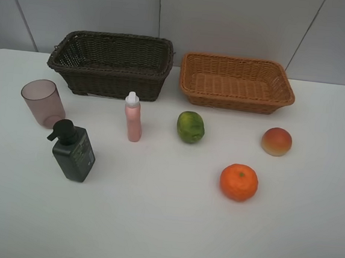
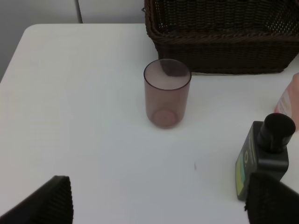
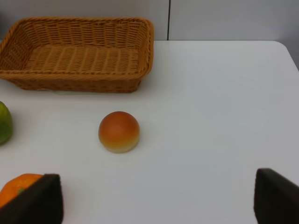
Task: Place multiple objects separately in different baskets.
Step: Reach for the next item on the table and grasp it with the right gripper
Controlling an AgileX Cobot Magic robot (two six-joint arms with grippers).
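Wicker dark basket (image 1: 113, 84) and light basket (image 1: 235, 101) sit empty; cup (image 1: 43, 102), pump bottle (image 1: 73, 153), pink bottle (image 1: 133, 119) wait on the table (image 1: 164, 225) before one, green fruit (image 1: 190, 127), peach (image 1: 276, 142), orange (image 1: 238, 182) before the other, likely staged by kind, left gripper (image 2: 159, 205) and right gripper (image 3: 159, 198) agape, holding nothing.

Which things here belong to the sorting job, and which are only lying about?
For the job: pink cup, dark green pump bottle, slim pink bottle, green fruit, peach, orange, dark brown basket, light orange-brown basket.

Lying about: no stray items visible; apart from these, only the white table and the wall.
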